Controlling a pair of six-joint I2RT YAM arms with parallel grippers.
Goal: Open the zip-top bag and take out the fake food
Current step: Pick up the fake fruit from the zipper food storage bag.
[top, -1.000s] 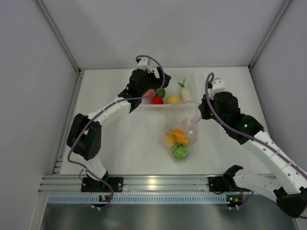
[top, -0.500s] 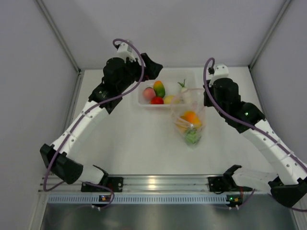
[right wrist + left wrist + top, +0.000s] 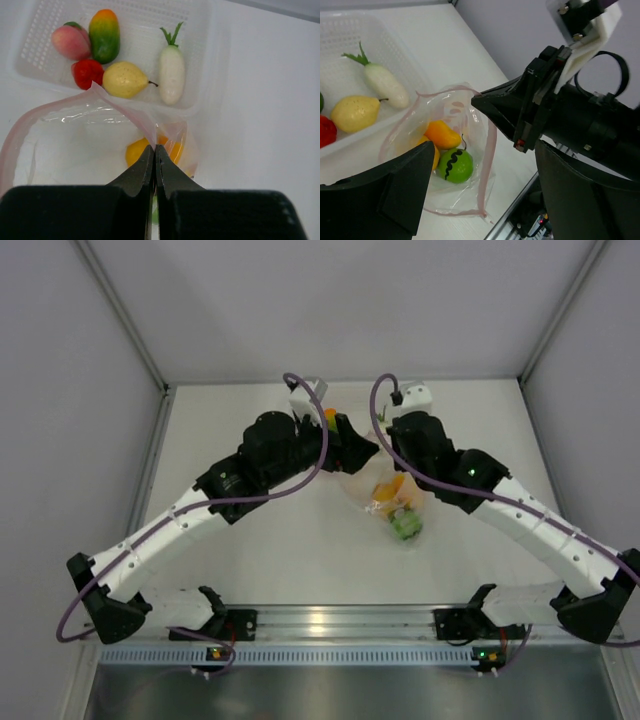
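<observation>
Right pincer [image 3: 155, 147] clamped on the rim of the open bag [image 3: 90, 145]

The pincer grips the pink zip strip [image 3: 125, 110], and the bag's mouth gapes just beside the clear tub [image 3: 200, 30] on the white worktop [image 3: 260, 100]. An orange piece [image 3: 442, 134] and a green piece [image 3: 456, 165] lie inside the bag. The left pincer [image 3: 485, 144] hangs over the bag with its fingers wide apart, holding nothing. A white radish [image 3: 171, 70] and a yellow pear [image 3: 124, 79] lie in the tub.
</observation>
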